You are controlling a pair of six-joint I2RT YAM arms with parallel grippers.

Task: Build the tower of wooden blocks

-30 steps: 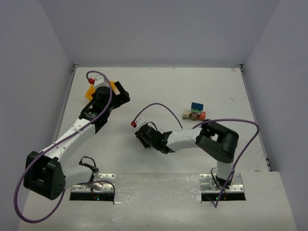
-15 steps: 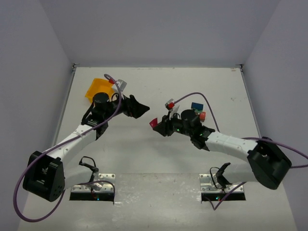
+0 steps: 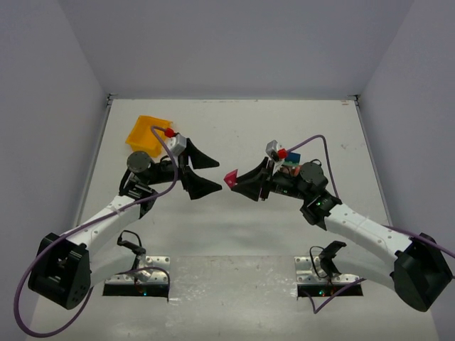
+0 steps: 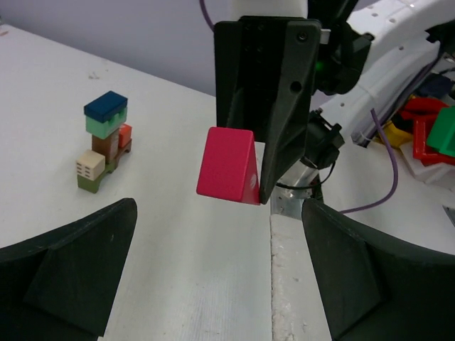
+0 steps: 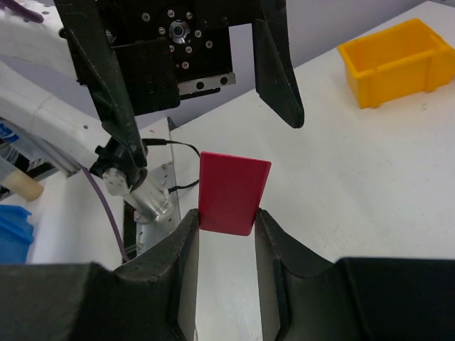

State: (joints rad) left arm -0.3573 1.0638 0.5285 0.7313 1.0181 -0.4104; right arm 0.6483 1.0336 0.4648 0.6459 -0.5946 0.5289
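My right gripper (image 3: 238, 179) is shut on a red wedge block (image 3: 230, 177), held in the air over the middle of the table; the block shows between its fingertips in the right wrist view (image 5: 232, 192) and in the left wrist view (image 4: 229, 165). My left gripper (image 3: 207, 172) is wide open and empty, facing the red block from the left, a short gap away. The partly built wood block tower (image 4: 105, 142) stands on the table beyond, with olive, tan, brown, orange, teal and blue blocks; in the top view (image 3: 291, 161) the right arm hides most of it.
A yellow-orange plastic tray (image 3: 147, 133) sits at the back left of the table, also in the right wrist view (image 5: 397, 60). The table's near edge and the arm mounts (image 3: 136, 280) lie below the grippers.
Both grippers have risen and turned to face each other over the table's middle. The right gripper still holds the red block. The left gripper is still wide open.
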